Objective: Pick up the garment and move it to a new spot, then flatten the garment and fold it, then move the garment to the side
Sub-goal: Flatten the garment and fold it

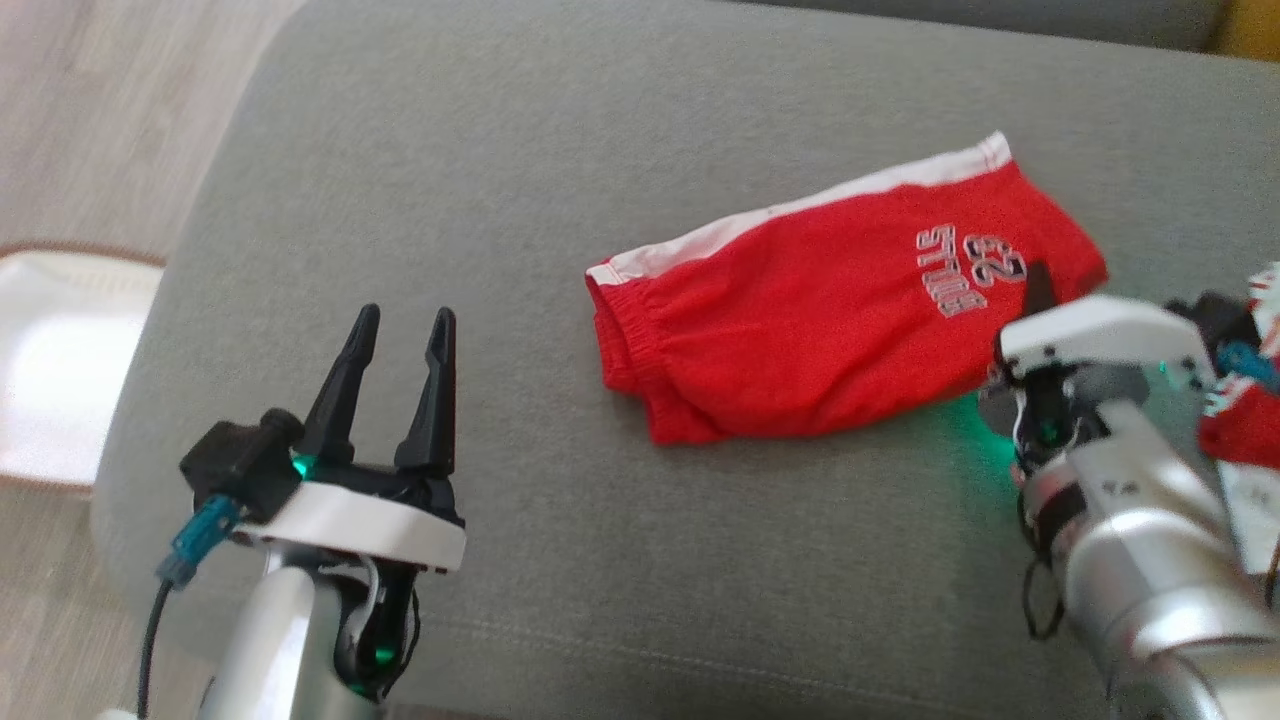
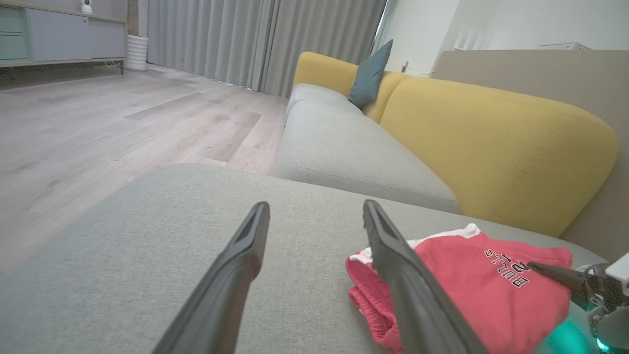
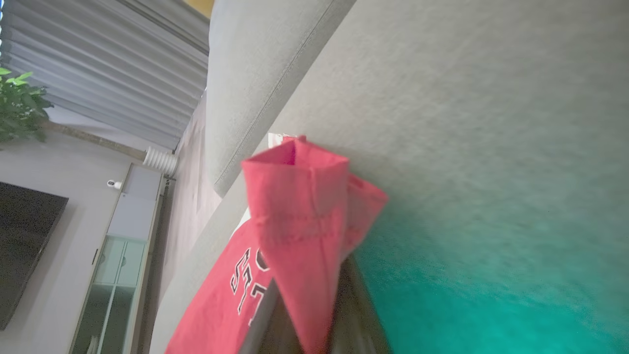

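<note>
The garment (image 1: 830,320) is a pair of red shorts with a white side stripe and grey lettering, lying folded on the grey sofa cushion (image 1: 500,150). My right gripper (image 1: 1040,290) sits at its right end. In the right wrist view the fingers (image 3: 361,305) are shut on a fold of the red garment (image 3: 295,206), which is lifted off the cushion. My left gripper (image 1: 405,318) stands open over bare cushion to the left of the shorts, holding nothing. The left wrist view shows its spread fingers (image 2: 245,255) with the garment (image 2: 471,290) beyond the right one.
A wooden floor (image 1: 90,120) borders the cushion's rounded left edge, with a white object (image 1: 60,370) on it. More red-and-white cloth (image 1: 1245,420) lies at the far right. A yellow backrest (image 2: 491,142) and a teal pillow (image 2: 368,76) stand behind.
</note>
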Motion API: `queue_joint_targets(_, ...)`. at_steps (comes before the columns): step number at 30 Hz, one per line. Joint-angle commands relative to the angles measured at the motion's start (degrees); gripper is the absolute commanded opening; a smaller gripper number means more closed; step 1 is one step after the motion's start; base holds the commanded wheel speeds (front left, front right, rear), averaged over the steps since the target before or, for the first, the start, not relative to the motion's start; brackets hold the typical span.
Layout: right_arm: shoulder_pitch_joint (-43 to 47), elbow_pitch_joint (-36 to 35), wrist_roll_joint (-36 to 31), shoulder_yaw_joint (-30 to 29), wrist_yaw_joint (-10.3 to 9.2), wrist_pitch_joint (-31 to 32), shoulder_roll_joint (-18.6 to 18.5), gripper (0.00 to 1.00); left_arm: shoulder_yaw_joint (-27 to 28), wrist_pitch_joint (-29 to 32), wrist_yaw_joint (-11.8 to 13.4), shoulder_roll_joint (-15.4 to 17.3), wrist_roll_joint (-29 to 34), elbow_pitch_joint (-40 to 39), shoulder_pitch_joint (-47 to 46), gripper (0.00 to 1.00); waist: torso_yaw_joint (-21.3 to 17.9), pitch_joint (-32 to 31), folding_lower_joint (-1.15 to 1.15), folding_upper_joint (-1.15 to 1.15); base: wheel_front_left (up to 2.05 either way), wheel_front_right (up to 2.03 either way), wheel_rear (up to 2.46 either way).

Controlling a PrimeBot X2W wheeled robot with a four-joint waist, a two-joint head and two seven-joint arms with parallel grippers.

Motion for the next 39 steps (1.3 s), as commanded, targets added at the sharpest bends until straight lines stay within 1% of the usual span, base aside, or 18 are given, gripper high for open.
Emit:
queue_joint_targets(1,1.29,-2.28,1.63,2.26,-0.03,-1.32,1.22,0.00,2.18,-0.31,0.35,0.41,0.37,-1.79,-0.58,1.00,-2.46,-2.16,-0.01,0.00,0.00,0.00,0.00)
queue_joint_targets(8,7.52,-4.73,8.40,6.82,-0.03,-4.45,1.22,0.00,2.58,-0.32,0.97,0.41,0.87,-2.19,1.90,1.00,-7.40,-5.75,-0.01,0.00,0.00,0.00,0.00)
queue_joint_targets(15,12.78,-6.96,13.49,11.01,-0.03,-5.91,1.23,0.00,2.27,-0.32,1.79,0.41,0.77,-2.64,3.57,1.00,-9.41,-7.70,-0.01,0.00,0.00,0.00,0.00)
queue_joint_targets(21,12.60,-9.58,14.50,14.22,-0.03,-6.28,1.23,0.00,1.97,-0.32,1.63,0.41,1.44,-2.42,4.53,1.00,-9.26,-8.50,-0.01,0.00,0.00,0.00,0.00)
queue_joint_targets(24,12.11,-12.45,14.65,15.37,-0.03,-6.33,1.23,0.00,2.10,-0.32,1.57,0.41,1.73,-2.17,4.95,1.00,-8.86,-9.12,-0.01,0.00,0.00,0.00,0.00)
queue_joint_targets(28,13.09,-18.13,15.83,17.97,-0.03,-6.34,1.23,0.00,1.81,-0.32,1.58,0.41,1.96,-1.67,5.55,1.00,-7.96,-10.31,-0.01,0.00,0.00,0.00,0.00)
queue_joint_targets(35,16.68,-28.21,18.49,27.04,-0.03,-6.35,1.23,0.00,0.87,-0.32,2.00,0.41,1.89,-1.20,6.54,1.00,-6.06,-11.92,-0.01,0.00,0.00,0.00,0.00)
queue_joint_targets(39,17.81,-31.73,18.28,32.73,-0.03,-6.35,1.23,0.00,0.50,-0.32,2.22,0.41,1.95,-1.19,6.91,1.00,-4.84,-12.17,-0.01,0.00,0.00,0.00,0.00)
